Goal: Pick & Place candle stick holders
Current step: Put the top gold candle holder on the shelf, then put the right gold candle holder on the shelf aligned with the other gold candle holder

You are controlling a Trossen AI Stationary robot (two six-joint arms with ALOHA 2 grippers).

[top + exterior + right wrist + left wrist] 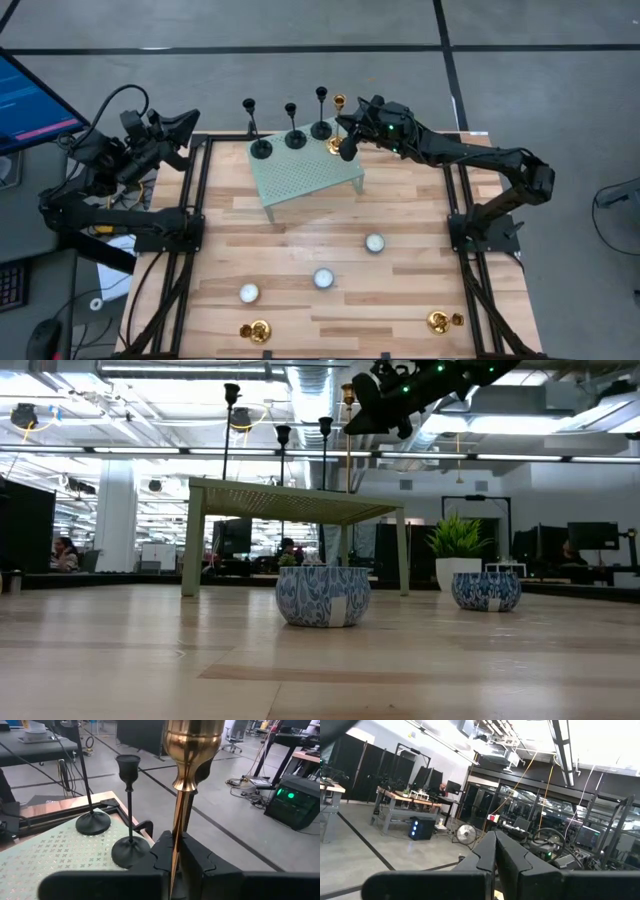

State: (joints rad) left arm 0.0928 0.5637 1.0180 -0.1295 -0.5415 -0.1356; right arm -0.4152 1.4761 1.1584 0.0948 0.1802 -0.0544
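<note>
Candle stick holders occupy two zones of the wooden table (300, 225). Three black slim-stemmed holders stand in a row on the pale green perforated stand (310, 178) at the far side of the table: the first black holder (258, 140), the second black holder (294, 132) and the third black holder (320, 120), each upright on its round disc base. The tall gold holder (338, 118) stands just beside the third black holder, at the stand's far right corner. The right gripper (175, 851) is positioned at this holder; in the right wrist view its two dark fingers are clenched on the slim gold stem, with the gold cup above them. The right arm reaches in from the table's right side. Two short gold holders rest near the front edge, well apart: one at front left (256, 330), one at front right (440, 321). Three white tealight candles (323, 278) lie on the bare wood between the stand and the front edge. The left gripper (496, 857) waits off the table's far left corner, fingers pressed together and holding nothing.
</note>
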